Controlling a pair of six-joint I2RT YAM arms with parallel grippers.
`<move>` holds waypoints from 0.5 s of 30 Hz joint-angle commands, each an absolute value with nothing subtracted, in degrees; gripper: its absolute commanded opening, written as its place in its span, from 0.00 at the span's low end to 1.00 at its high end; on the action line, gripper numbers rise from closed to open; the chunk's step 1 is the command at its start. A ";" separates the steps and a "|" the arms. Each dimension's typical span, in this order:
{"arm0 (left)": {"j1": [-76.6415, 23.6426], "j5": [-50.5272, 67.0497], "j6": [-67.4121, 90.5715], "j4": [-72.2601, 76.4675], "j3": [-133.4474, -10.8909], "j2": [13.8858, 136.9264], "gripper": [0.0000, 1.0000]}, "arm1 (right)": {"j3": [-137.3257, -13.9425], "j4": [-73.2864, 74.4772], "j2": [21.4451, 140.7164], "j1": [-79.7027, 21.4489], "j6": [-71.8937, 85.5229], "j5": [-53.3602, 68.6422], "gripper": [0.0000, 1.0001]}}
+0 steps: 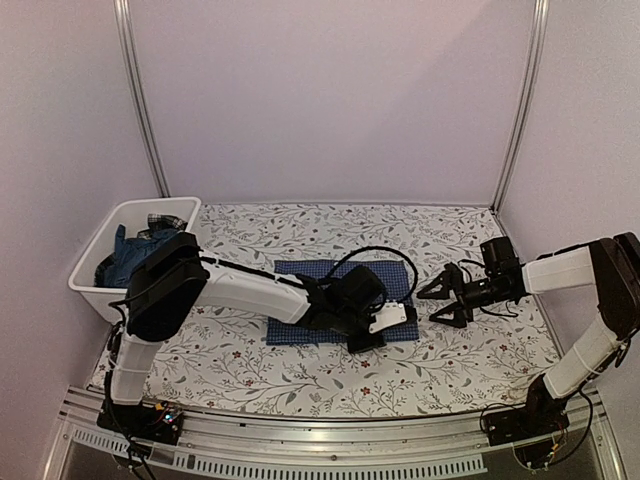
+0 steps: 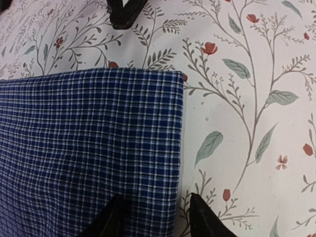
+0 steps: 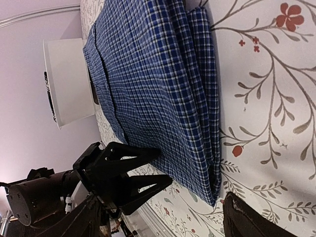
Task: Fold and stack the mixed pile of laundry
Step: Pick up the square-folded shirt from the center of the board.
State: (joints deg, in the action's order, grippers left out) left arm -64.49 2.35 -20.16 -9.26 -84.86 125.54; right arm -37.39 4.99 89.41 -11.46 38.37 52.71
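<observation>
A blue-and-white checked shirt (image 1: 335, 290) lies folded into a flat rectangle in the middle of the tablecloth, and it also fills the left of the left wrist view (image 2: 89, 148) and the top of the right wrist view (image 3: 158, 79). My left gripper (image 1: 388, 332) (image 2: 158, 217) points along the shirt's near edge, jaws apart. One finger (image 2: 111, 219) rests over the cloth, the other over the table. My right gripper (image 1: 438, 303) (image 3: 165, 219) hovers open just right of the shirt. The rest of the laundry pile (image 1: 128, 255), dark blue cloth and a plaid piece, sits in the tub.
A white plastic tub (image 1: 92, 262) stands at the left edge of the table, and it also shows in the right wrist view (image 3: 69, 79). The floral tablecloth (image 1: 300, 375) covers the table. Metal frame posts (image 1: 520, 100) and pale walls close in the back and sides.
</observation>
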 commanded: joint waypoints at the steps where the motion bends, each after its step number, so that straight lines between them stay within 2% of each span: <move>1: -65.36 3.61 -21.39 -9.74 -89.16 129.75 0.39 | -35.79 3.96 89.26 -11.08 38.42 51.86 0.85; 3: -65.32 3.81 -20.68 -9.72 -90.52 130.69 0.27 | -35.37 4.43 89.70 -11.11 38.03 51.38 0.85; 6: -65.07 3.80 -19.40 -9.32 -91.27 129.60 0.00 | -34.40 4.36 90.99 -11.10 37.15 51.75 0.85; 15: -64.48 10.01 -19.77 -6.93 -85.56 121.02 0.00 | -34.73 -4.59 99.11 -11.70 39.21 60.00 0.91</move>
State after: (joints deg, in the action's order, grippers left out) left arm -64.49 6.46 -19.70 -8.58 -87.66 125.86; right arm -33.67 -0.73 95.35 -11.35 38.06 57.63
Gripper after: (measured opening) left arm 0.012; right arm 0.905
